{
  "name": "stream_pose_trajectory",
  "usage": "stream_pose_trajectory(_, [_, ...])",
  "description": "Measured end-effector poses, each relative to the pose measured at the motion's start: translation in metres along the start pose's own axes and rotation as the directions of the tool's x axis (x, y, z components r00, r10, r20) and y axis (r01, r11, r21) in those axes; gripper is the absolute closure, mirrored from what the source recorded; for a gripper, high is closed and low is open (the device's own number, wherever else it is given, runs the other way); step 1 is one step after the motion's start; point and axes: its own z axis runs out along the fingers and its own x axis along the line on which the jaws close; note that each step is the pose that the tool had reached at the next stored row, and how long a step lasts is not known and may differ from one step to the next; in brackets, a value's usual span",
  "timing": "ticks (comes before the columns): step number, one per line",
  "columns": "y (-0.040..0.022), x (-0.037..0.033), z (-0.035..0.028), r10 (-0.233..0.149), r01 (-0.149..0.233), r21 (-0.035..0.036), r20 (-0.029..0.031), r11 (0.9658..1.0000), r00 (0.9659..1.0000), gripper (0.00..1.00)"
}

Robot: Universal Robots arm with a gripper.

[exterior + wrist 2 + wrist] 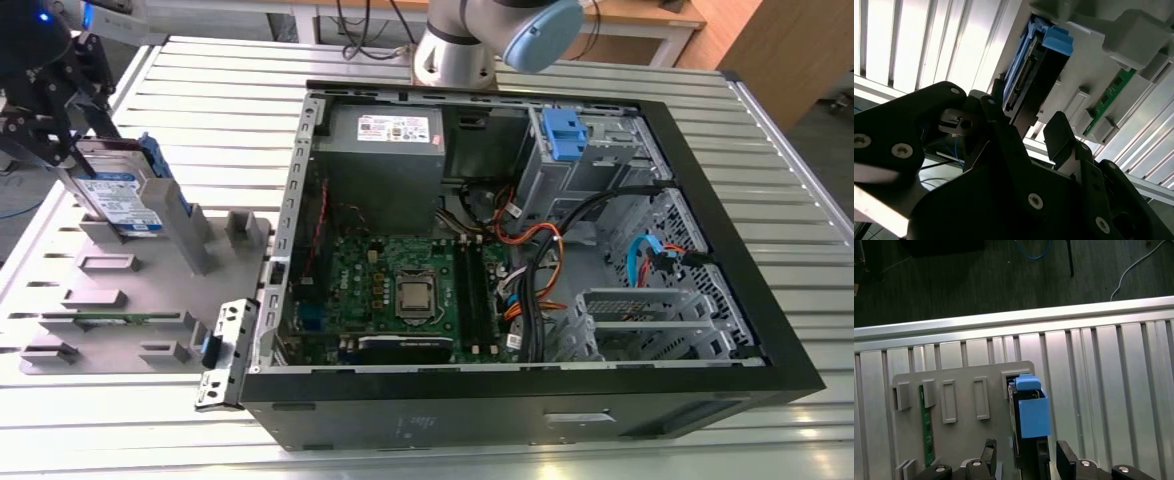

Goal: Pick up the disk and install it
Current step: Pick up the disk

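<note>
At the exterior view's left, beside the open computer case (441,425), the disk (118,195) stands on edge in a slot of a grey fixture tray (127,300) that lies on the slatted metal table (214,90). The disk's long axis runs nearly upright, leaning slightly. Its broad face is turned toward the exterior camera.

The gripper (78,138) hangs directly over the disk's upper end. In both wrist views its fingers (1066,459) are spread, one on each broad side of the disk. In the first wrist view a narrow gap shows at each side, so nothing is pinched.

**Labels.** The disk's face carries a blue-and-white label whose print is too small to read. Inside the case, the grey power-supply box (380,165) bears a white sticker (396,127), also unreadable.

**What each view adds.**
- The exterior view gives the labelled face and the case interior, including the blue latch (562,135) on its bare metal cage.
- The second wrist view gives the disk's upper narrow end, where the connector strip (1021,82) points toward the gripper, with a blue side rail (1056,41) beyond it.
- The first wrist view looks down the long axis. It shows the rail's blue tab and a green circuit strip (927,425) held elsewhere in the tray.
</note>
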Motion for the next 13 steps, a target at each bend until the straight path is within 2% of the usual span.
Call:
stream_pose_trajectory(4, [0.0009,0.0004,0.0069,-0.001,0.001,0.0017,0.0002,1.0000,1.0000,0.41])
stream_pose_trajectory(13, [0.0015,-0.0026,0.0084,-0.001,0.001,0.0020,0.0003,1.0000,1.0000,0.41])
